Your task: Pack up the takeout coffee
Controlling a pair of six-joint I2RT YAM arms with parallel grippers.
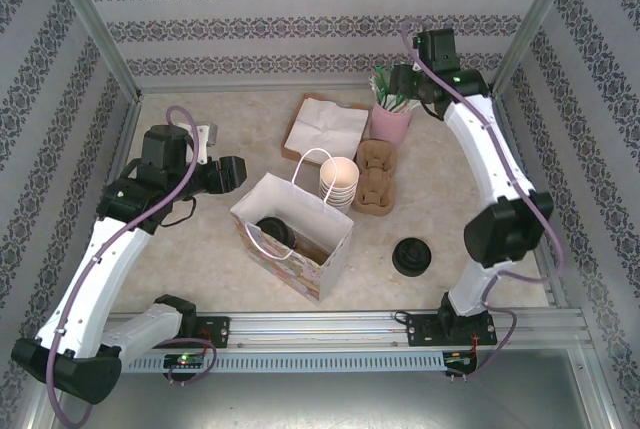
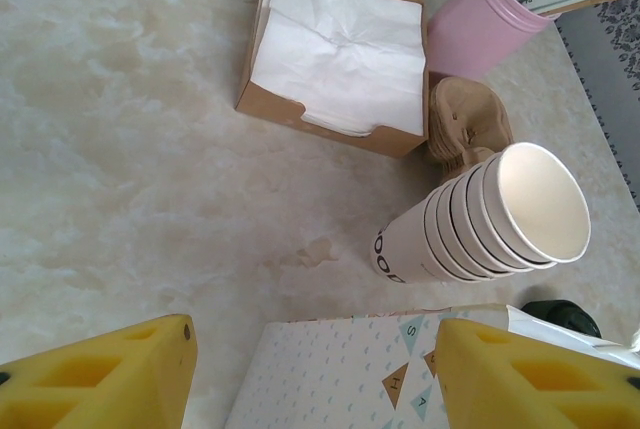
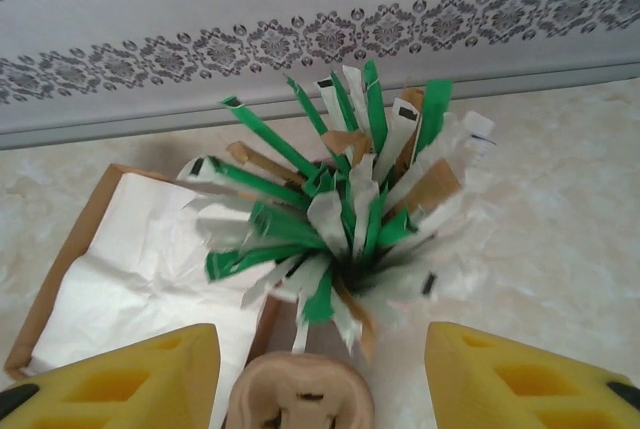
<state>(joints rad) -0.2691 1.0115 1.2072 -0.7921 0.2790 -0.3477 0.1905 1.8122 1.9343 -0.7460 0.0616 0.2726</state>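
Top view: the takeout coffee (image 1: 272,233) is found inside the patterned paper bag (image 1: 318,259), its round black plastic lid showing. It lies at 5 o'clock from the left fingers (image 1: 230,171), near but not touching them, and well apart from the right fingers (image 1: 405,82), at 7 o'clock from them.

Left wrist view: the blocky yellow left fingers are set wide, with nothing held, above the bag's printed wall.

Right wrist view: the right fingers are likewise spread wide and empty, over green-and-white paper sachets (image 3: 340,219) bristling from the pink cup (image 1: 390,125).
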